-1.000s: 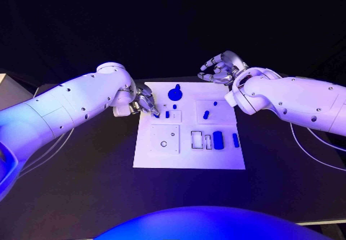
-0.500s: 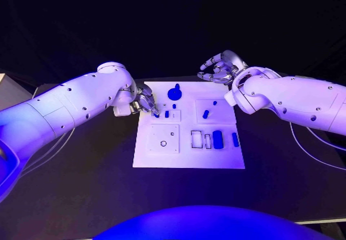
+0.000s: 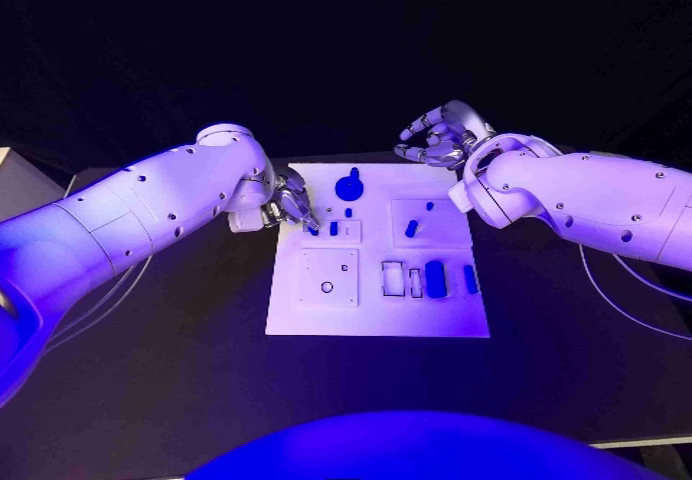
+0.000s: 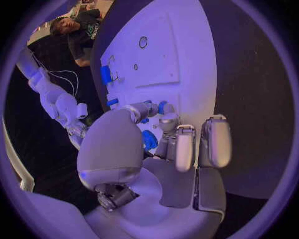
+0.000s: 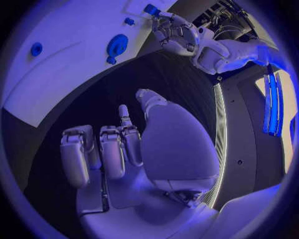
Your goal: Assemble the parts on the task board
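Observation:
The white task board (image 3: 375, 300) lies mid-table with several blue parts on it: a round knob part (image 3: 349, 186), a short peg (image 3: 333, 228), a slanted piece (image 3: 413, 228) and a long bar (image 3: 436, 279). My left hand (image 3: 289, 206) hovers at the board's left edge and pinches a small blue part (image 3: 312, 229) at its fingertips; the right wrist view shows that hand (image 5: 177, 32) with the small blue part (image 5: 151, 9) too. My right hand (image 3: 440, 137) hangs over the board's far edge, fingers loosely curled and apart, holding nothing.
Two raised white squares (image 3: 329, 278) sit on the board's left half, and open rectangular slots (image 3: 392, 279) beside the long bar. Black table (image 3: 159, 350) lies all round the board. Cables (image 3: 635, 290) trail at the right.

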Robot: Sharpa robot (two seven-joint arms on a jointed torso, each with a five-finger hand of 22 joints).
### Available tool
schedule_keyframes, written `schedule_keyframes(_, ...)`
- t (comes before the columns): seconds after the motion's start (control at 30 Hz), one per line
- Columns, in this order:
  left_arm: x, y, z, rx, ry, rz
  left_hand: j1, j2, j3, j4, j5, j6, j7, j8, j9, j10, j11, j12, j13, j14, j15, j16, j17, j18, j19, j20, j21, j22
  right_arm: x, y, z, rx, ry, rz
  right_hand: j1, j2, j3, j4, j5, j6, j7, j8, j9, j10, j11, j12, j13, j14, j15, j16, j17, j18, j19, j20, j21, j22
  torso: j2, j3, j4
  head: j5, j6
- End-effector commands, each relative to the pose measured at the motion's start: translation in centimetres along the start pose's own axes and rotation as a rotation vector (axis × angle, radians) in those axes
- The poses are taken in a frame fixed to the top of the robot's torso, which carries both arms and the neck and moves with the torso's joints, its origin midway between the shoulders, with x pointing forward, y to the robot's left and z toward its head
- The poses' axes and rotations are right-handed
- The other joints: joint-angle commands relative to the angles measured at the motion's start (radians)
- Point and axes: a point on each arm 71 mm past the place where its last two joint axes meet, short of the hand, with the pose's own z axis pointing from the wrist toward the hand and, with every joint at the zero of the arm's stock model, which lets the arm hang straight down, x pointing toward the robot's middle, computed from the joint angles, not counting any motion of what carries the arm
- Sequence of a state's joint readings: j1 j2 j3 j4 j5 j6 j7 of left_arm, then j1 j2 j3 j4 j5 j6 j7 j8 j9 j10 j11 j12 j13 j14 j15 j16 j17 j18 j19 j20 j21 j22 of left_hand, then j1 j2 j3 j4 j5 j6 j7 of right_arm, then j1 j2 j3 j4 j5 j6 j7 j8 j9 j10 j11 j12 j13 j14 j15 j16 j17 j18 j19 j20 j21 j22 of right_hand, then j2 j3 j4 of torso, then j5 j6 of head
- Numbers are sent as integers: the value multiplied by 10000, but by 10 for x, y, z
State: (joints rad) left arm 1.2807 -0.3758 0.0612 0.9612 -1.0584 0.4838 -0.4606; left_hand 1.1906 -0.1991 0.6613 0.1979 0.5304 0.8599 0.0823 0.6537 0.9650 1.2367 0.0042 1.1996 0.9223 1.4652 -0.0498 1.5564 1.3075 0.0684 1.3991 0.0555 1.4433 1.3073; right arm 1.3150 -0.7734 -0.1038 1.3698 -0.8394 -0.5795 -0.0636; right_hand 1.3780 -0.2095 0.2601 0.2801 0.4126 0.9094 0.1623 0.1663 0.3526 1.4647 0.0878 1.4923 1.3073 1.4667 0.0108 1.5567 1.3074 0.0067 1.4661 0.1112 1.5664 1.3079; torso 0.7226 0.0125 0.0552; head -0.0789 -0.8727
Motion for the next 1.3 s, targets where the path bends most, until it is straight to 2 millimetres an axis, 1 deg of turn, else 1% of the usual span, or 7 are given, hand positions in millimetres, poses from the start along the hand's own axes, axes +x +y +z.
schedule_keyframes(0.03, 6, -2, 4, -130, 49, -8, -93, 74, 1810, -1937, 25, 47, 4, -105, -15, 83, 7, 12, 20, 997, -44, 59, 2465, -81, -49, -15, 21, 305, 1, 1, 0, -130, 80, -64, -62, -7, 36, 8, 61, -73, 24, 27, 10, 344, -81, 40, 1995, 952, -76, -27, 2273, -67, 1047, -73, 44, 2629, 8, -12, 1, -24, 1)
schedule_keyframes(0.07, 7, -3, 5, -132, 46, -24, -171, 103, 1669, -1878, -4, 65, -11, -132, -17, 107, -4, 5, 7, 997, -43, 58, 2465, -83, -50, -4, 17, 310, 1, 1, 0, -132, 79, -63, -62, -7, 36, 8, 61, -73, 24, 27, 10, 344, -81, 40, 1995, 952, -76, -27, 2273, -67, 1047, -73, 44, 2629, 5, -15, 4, -30, 1)
schedule_keyframes(0.27, 9, -3, 7, -150, -74, -142, -264, 134, 1468, -1799, -32, 83, -42, -154, -5, 148, -24, 4, 18, 1002, -52, 65, 2478, -85, -48, 1, 10, 317, 1, 1, -1, -138, 81, -61, -62, -7, 36, 8, 61, -73, 24, 27, 10, 344, -81, 40, 1995, 952, -76, -27, 2273, -67, 1047, -73, 44, 2629, 10, -14, 0, -47, 1)
schedule_keyframes(0.5, 9, -3, 8, -170, -186, -212, -314, 167, 1340, -1741, -47, 87, -66, -163, 9, 180, -42, 8, 31, 1007, -65, 73, 2495, -87, -39, -2, 8, 327, 0, 1, -1, -142, 82, -59, -62, -7, 36, 8, 61, -73, 24, 27, 10, 344, -81, 40, 1995, 952, -76, -27, 2273, -67, 1047, -73, 44, 2629, -8, -12, 12, -63, 1)
schedule_keyframes(0.93, 11, -3, 8, -221, -176, -139, -592, -27, 343, -1387, -145, 121, -275, -279, 11, 206, -184, -29, 18, 995, -177, 53, 2460, -83, -47, -82, -63, 285, 0, 1, -2, -147, 71, -58, -74, -28, 76, 1, 63, -87, 26, 34, 10, 324, -79, 21, 1978, 946, -76, -39, 2249, -67, 1047, -73, 44, 2629, -10, -13, 10, -46, 1)
schedule_keyframes(1.03, 12, -3, 7, -241, -165, -97, -613, -47, 238, -1338, -160, 151, -287, -306, -12, 207, -194, -20, 35, 992, -186, 48, 2450, -83, -46, -92, -69, 282, 0, 1, -2, -147, 68, -58, -74, -28, 76, 1, 63, -87, 26, 34, 10, 324, -79, 21, 1978, 946, -76, -39, 2249, -67, 1047, -73, 44, 2629, -9, -18, 9, -43, 1)
schedule_keyframes(1.3, 13, -1, 7, -302, -146, -41, -588, -56, 148, -1315, -173, 187, -308, -334, -37, 200, -212, -17, 41, 996, -198, 54, 2463, -84, -40, -103, -73, 285, -1, 1, -2, -145, 56, -60, -74, -28, 76, 1, 63, -87, 26, 34, 10, 324, -79, 21, 1978, 946, -76, -39, 2249, -67, 1047, -73, 44, 2629, -6, -13, 8, -42, 1)
